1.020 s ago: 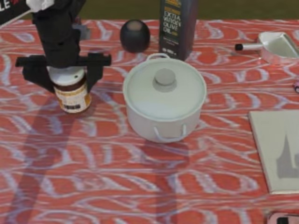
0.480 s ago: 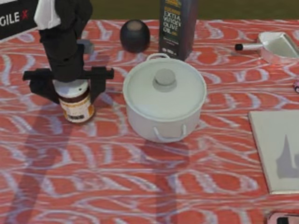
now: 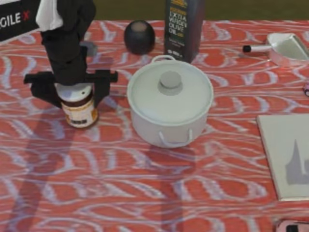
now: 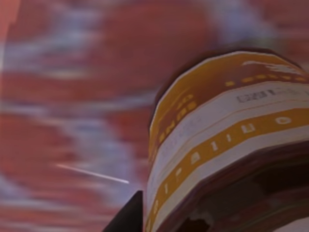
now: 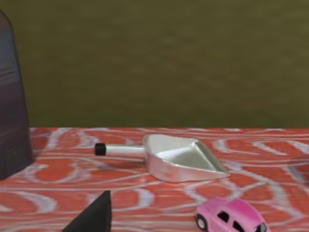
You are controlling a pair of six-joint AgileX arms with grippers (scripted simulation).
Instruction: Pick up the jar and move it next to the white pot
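On the bench's left side, the left gripper (image 3: 70,86) pinches the small white-lidded, orange-labelled jar (image 3: 78,108) with its fingers, apart from the large lidded white pot (image 3: 169,107); a loose grip could drop it.

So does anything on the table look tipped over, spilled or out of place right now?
No: the jar is held roughly upright in the left gripper, its lid up. The white pot sits upright with its lid on, and nothing has spilled.
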